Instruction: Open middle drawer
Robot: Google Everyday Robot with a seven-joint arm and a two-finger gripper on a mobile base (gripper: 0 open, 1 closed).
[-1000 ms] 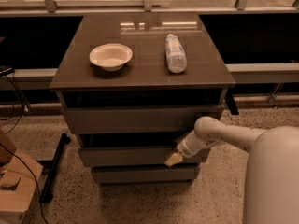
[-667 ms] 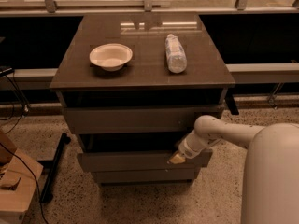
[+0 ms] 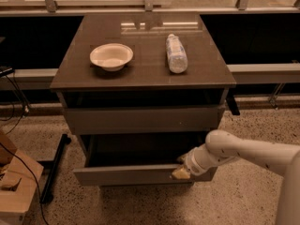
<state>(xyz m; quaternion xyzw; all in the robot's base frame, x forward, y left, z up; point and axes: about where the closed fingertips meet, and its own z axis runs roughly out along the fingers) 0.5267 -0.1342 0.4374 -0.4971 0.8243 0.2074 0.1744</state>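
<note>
Middle drawer [image 3: 131, 175] sits pulled out at lower center. The tool [image 3: 181, 173] is at the right end of its front panel's top edge, can't tell its grip. Drawer's inside is too dark to read. Bowl [image 3: 111, 56] sits on the desk [image 3: 140, 76].

1 arm [image 3: 253, 153], white and smooth, is seen entering from the lower right of the camera view. It is extended leftward, nearly level, with a slight rise toward its far end. A rounded joint [image 3: 220, 144] is formed there, and from it a short wrist section [image 3: 199, 161] is angled down and to the left. The gripper [image 3: 182, 172] is carried at the end of this section, low in the view and right of centre. Its pale yellowish tip is laid against the upper edge of the middle drawer [image 3: 126, 175] front, near the right end. The broad white body shell [image 3: 290, 191] is cut off by the right edge.
</note>
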